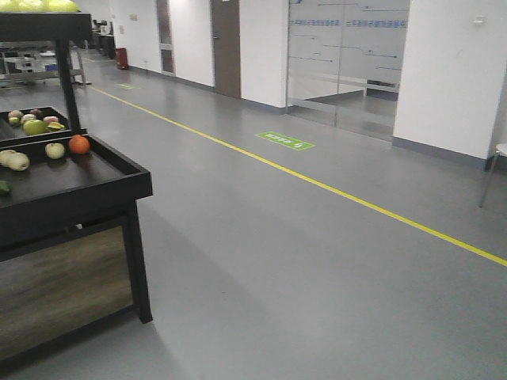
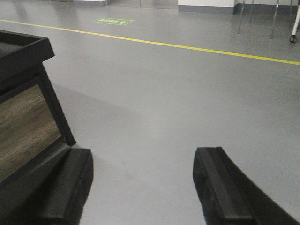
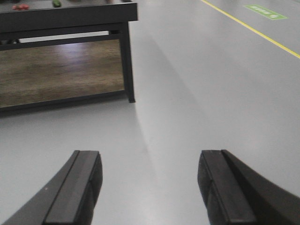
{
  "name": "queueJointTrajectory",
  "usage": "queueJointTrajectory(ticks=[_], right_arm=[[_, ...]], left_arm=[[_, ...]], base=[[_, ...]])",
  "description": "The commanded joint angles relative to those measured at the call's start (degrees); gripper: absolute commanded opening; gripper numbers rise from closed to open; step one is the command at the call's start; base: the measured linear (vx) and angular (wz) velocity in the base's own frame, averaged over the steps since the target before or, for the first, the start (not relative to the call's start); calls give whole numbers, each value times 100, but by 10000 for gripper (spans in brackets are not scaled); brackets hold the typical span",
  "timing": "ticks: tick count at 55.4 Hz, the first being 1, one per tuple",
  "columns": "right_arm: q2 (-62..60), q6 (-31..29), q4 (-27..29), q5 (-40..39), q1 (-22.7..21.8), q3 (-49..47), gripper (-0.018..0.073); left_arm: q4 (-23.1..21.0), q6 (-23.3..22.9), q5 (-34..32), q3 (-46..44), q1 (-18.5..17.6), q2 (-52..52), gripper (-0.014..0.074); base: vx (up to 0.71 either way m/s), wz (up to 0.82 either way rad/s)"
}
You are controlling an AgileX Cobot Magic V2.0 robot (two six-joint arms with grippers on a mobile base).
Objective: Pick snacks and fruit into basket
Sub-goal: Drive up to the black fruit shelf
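Observation:
A black display stand stands at the left. A dark-green fruit shows partly at its left edge. In the right wrist view a small green fruit and a red cluster lie on the stand top, far off. The mint-green pouch and the basket are out of view. My left gripper is open and empty above the grey floor, beside the stand's corner. My right gripper is open and empty above the floor, facing the stand from a distance.
An orange and pale apples lie on the stand's front tray. A rear tray holds more fruit. A yellow floor line crosses the open grey floor. Chair legs stand far right.

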Motion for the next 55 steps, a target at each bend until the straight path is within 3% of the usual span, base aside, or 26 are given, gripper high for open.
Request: queueJointTrajectory(ticks=[1, 55], right_arm=[[21, -15, 54, -302, -4, -170, 498], [21, -15, 54, -302, -4, -170, 498]], left_arm=[[-39, -37, -416, -154, 14, 16, 535], [-39, -37, -416, -154, 14, 16, 535]], base=[[12, 46], [17, 48]])
